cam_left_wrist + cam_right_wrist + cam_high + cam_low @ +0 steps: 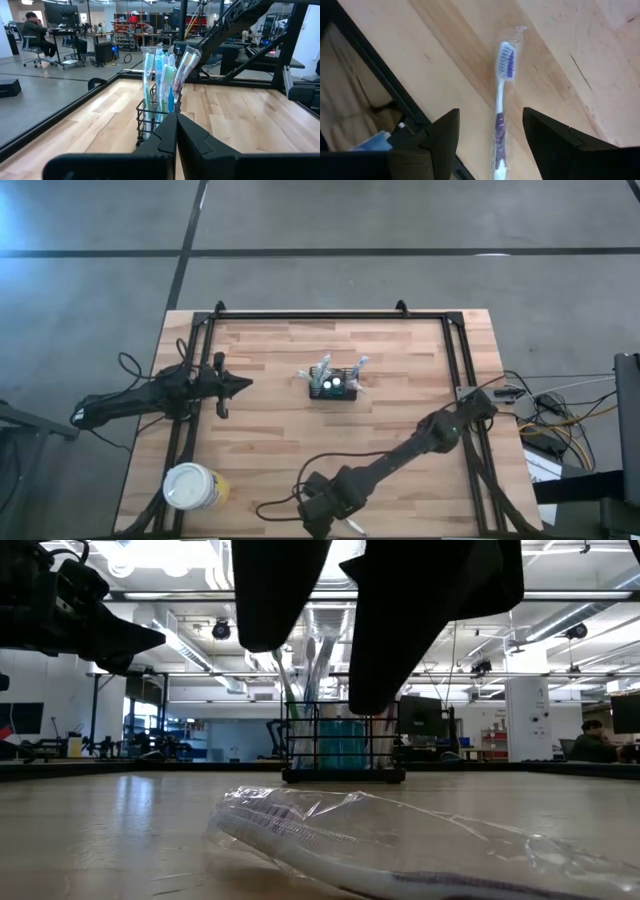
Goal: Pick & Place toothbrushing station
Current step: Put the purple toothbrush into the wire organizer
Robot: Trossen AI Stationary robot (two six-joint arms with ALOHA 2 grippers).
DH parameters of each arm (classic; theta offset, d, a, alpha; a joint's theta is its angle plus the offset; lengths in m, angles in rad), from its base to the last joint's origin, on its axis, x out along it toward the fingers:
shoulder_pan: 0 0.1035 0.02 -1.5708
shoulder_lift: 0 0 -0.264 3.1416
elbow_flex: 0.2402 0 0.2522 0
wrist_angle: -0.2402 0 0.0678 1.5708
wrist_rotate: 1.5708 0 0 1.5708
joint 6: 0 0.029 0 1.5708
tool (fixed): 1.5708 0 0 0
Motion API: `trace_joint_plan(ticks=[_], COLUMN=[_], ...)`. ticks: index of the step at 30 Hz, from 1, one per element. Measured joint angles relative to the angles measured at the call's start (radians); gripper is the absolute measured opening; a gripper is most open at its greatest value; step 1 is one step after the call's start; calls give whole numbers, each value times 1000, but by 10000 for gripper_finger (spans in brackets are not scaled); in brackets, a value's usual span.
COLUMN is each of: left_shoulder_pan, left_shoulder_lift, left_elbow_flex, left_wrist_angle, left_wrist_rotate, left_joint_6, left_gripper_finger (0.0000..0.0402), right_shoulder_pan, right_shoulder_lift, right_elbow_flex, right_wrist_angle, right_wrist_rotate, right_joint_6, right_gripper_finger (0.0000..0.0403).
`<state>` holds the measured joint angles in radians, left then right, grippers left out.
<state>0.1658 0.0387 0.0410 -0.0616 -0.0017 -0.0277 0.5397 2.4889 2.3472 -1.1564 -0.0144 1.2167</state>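
Your table (270,430) carried one toothbrushing station (332,386) at its centre, holding several upright brushes, with one yellow cup (192,486) far off at the near-left corner. Your right gripper (490,131), fingers spread, hovered over one wrapped toothbrush (503,100) lying lengthwise between them, well nearward of the station. Your left gripper (240,385), fingers pressed together, pointed at the station from its left.

**Two dark arms, matte black throughout**

Both six-joint arms were matte black, built of slim tubular links with bulkier rounded joint housings. Thin black cables looped loose beside the left arm's base and trailed from the right arm's wrist. The left claw (238,385) ended in two tapered, wedge-shaped black fingers (165,142) with flat inner faces. The right claw (490,135) had broad, angular black fingers (442,137) with faceted, sharply chamfered edges.
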Motion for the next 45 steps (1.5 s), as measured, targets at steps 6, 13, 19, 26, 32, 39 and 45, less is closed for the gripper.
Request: trace_joint_plan(ticks=[6,13,19,26,32,39,45], left_shoulder_pan=[0,0,0,0,0,0,0], left_shoulder_lift=[0,0,8,16,16,16,16], left_elbow_flex=[-4,-9,-10,-11,-11,-12,-13], left_wrist_angle=[8,12,8,5,4,2,2], left_wrist_rotate=[0,1,1,1,1,1,1], left_joint_6=[0,0,0,0,0,1,1], left_gripper_finger=[12,12,12,12,12,12,12], right_shoulder_pan=[1,1,4,3,0,-19,-27], right_shoulder_lift=[0,0,0,-7,-8,-7,-7], right_elbow_flex=[-51,-139,-187,-232,-253,-271,-260], right_wrist_angle=[3,129,129,142,145,136,121], right_wrist_rotate=[15,10,-7,-14,32,38,38], right_joint_6=[-11,-65,-76,-128,-186,-239,-309], right_gripper_finger=[215,215,215,209,169,70,17])
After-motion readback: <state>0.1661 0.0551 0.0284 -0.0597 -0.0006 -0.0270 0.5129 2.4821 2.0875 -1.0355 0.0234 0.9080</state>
